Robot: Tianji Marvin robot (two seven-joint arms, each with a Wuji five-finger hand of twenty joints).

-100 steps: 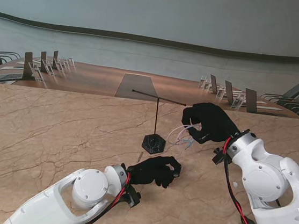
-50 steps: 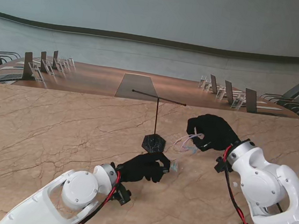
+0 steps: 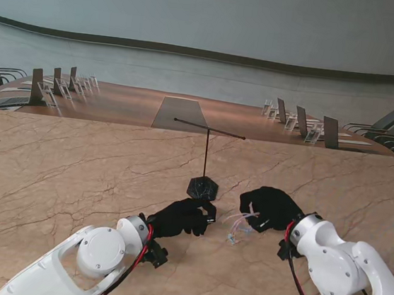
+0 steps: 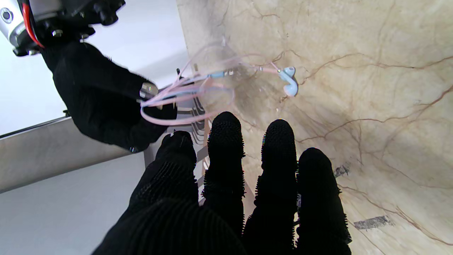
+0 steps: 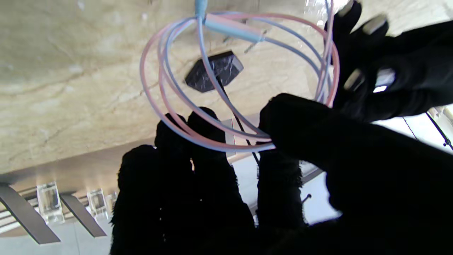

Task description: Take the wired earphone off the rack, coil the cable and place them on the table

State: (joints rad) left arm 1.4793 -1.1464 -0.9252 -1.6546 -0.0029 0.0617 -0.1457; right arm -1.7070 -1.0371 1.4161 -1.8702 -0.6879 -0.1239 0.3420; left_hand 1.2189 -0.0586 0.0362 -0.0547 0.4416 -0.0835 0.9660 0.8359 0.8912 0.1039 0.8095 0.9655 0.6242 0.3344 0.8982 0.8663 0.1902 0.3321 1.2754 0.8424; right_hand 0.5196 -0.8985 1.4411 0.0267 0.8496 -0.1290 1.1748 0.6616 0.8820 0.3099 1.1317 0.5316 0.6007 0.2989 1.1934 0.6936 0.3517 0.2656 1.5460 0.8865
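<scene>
Left hand: the left hand [image 3: 183, 218] lies low over the table [image 3: 66, 175], nearest to me, fingers [image 4: 225, 141] curled and part open, holding nothing.
Right hand: the right hand [image 3: 270, 208] is pinched on the coiled cable [image 5: 226, 81].
Earphone: the earphone [image 4: 289, 81] hangs from the coil just above the table, between the hands.
Rack: the rack [image 3: 206, 156] stands bare, just beyond the left hand.
</scene>
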